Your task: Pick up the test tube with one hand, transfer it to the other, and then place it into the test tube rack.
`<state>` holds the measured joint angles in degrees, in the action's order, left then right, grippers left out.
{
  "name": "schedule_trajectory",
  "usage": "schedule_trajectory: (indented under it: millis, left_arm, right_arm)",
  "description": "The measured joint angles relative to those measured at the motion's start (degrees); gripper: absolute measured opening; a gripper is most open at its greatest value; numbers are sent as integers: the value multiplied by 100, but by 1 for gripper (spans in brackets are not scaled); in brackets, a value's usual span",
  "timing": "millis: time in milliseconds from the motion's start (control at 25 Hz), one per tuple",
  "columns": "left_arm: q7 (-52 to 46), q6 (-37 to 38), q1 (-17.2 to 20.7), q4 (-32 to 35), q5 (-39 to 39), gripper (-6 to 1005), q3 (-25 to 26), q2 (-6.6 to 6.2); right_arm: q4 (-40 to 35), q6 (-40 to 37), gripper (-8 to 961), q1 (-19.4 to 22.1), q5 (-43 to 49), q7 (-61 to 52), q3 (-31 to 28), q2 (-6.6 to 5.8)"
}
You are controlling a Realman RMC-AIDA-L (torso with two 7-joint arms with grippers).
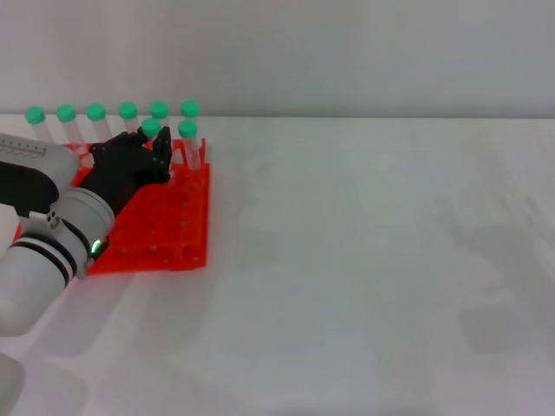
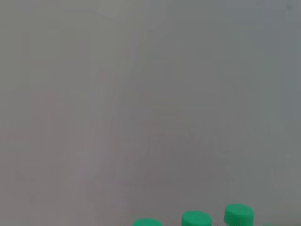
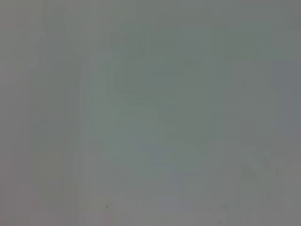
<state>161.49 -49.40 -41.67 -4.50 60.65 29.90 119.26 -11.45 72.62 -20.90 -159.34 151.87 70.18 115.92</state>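
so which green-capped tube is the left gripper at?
The test tube in the rack's second row, beside the left gripper; the other second-row tube stands clear, farther right.

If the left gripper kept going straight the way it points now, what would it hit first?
Probably the green-capped tubes standing in the test tube rack right ahead of the left gripper; depth is unclear, so it may already touch one.

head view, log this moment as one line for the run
left hand over test tube rack at a green-capped test tube | grip unclear | right hand not in view | eight tubes at rack

Left arm extended forward, green light lit; left claw (image 1: 159, 149) low, fingers unclear.
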Motion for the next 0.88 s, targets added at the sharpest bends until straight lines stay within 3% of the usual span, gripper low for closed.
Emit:
schedule_trajectory:
  millis: [280, 480, 680, 880]
  left_arm:
    - [30, -50, 103, -9, -7, 271, -6, 11]
    - [21, -419, 382, -20, -48, 474, 0, 10]
    - [21, -1567, 1164, -30, 175, 602, 81, 13]
    - [1, -2662, 2124, -26, 1191, 743, 85, 21]
  right_arm:
    - [94, 116, 852, -1, 0, -14, -14, 0]
    - [111, 134, 852, 4, 0, -19, -9, 0]
    - [182, 136, 851, 7, 0, -10, -28, 0]
    - [226, 121, 851, 48, -1, -7, -174, 0]
